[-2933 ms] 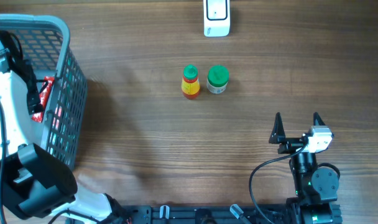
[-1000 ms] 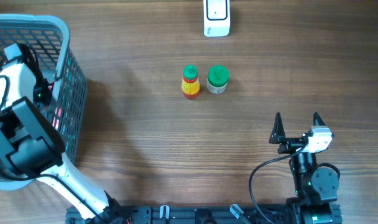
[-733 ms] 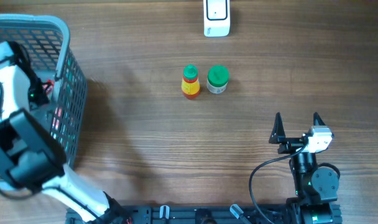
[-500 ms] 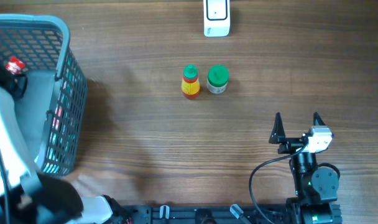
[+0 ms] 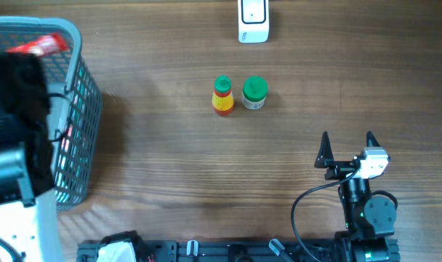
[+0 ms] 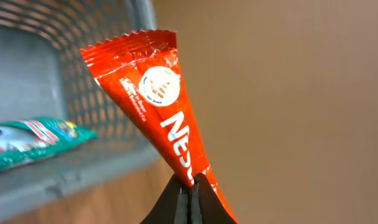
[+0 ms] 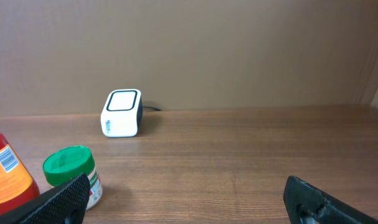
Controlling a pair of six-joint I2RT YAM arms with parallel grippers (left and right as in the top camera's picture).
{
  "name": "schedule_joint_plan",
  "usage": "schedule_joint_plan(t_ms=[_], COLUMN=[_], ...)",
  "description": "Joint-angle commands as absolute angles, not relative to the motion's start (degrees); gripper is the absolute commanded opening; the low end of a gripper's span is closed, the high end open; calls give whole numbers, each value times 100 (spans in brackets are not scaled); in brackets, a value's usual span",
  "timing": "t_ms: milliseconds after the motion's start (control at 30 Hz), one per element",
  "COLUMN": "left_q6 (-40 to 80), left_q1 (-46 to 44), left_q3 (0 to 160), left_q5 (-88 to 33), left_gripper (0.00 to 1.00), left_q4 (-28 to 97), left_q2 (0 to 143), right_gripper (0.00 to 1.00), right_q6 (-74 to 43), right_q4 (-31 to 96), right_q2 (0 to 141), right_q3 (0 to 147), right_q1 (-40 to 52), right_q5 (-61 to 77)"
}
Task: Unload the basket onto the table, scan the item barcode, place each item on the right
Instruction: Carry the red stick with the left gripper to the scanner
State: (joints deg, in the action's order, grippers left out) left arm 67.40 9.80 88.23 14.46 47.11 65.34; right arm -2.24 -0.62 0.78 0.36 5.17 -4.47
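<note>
The left gripper (image 6: 190, 200) has its fingers pressed together on the narrow lower end of a red packet (image 6: 153, 99), pinching it right at the tips. From that pinched end the packet's long axis runs up and to the left in the wrist view, widening to a saw-toothed edge at the top. White letters reading "Nes" run along its length just above the fingers, the rest hidden in the grip, and a round white logo sits higher up, its fine print too small to read. Behind the packet is the grey basket (image 6: 83, 112), with a green packet (image 6: 27, 140) lying inside it. From overhead the red packet shows as a short strip lying roughly left to right over the basket's far rim, at the table's (image 5: 206, 167) far left corner. At the near right edge the right gripper (image 5: 347, 148) rests with its fingers spread wide, holding and touching nothing. Further out, near the middle, a red bottle (image 5: 222, 95) with a green cap stands just beside a small jar (image 5: 254, 93) with a green lid; their labels cannot be read. Farthest away, at the back edge, stands the white scanner (image 5: 253, 20), well apart from the packet.
</note>
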Motion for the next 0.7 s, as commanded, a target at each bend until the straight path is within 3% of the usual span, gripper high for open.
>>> schedule_joint_plan(t_ms=[0, 267, 667], left_q6=[5677, 4838, 4840], left_q1=[-73, -1721, -2578], left_q3=[8814, 8814, 8803], left_q5=[1415, 1568, 1564], left_gripper=[4, 4, 4], left_q4=[4777, 5605, 6309], left_q2=[6648, 7513, 9435], right_gripper=[100, 100, 100], right_q6=[-161, -161, -163], right_q4=[-75, -75, -75], right_q2=[43, 43, 43], right_q3=[30, 30, 30], right_q1=[541, 541, 541], right_q5=[-375, -375, -375])
